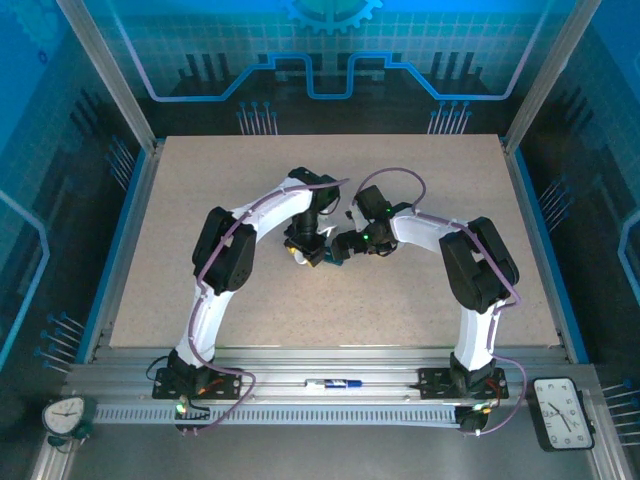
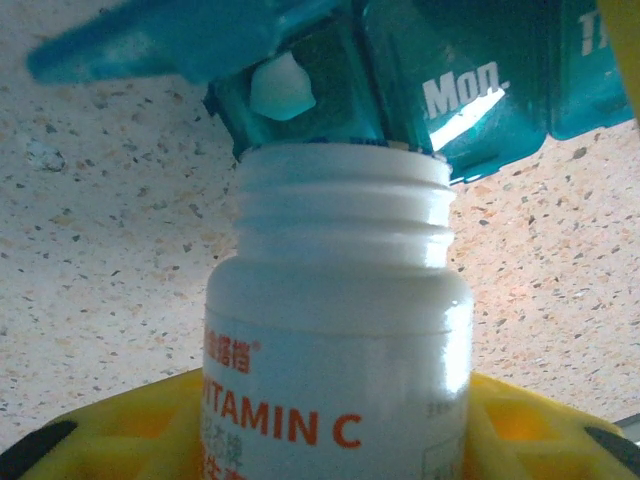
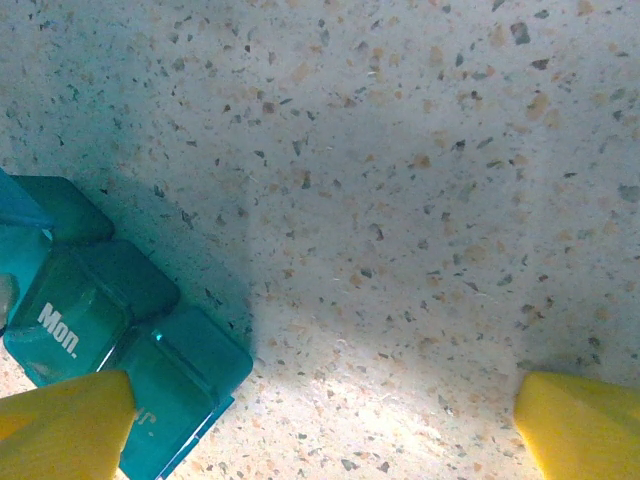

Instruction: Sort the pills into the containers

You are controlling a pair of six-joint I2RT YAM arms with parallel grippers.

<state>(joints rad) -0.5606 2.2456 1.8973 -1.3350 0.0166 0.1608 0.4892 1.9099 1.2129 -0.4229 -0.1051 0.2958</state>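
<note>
Left gripper (image 2: 335, 435) clamped on vitamin bottle (image 2: 340, 330), left wrist view catching white pill (image 2: 282, 88) in pill box (image 2: 480, 95), right gripper (image 3: 320, 430) jaws apart.

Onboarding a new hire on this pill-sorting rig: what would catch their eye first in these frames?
First, the uncapped white Vitamin C bottle at mid-table, clamped in the left gripper, with its mouth pointed at the teal pill box. Next, one white pill sits in the open compartment beside the one marked "Mon.". The right gripper hangs wide open over the speckled table, by the box's end.
</note>
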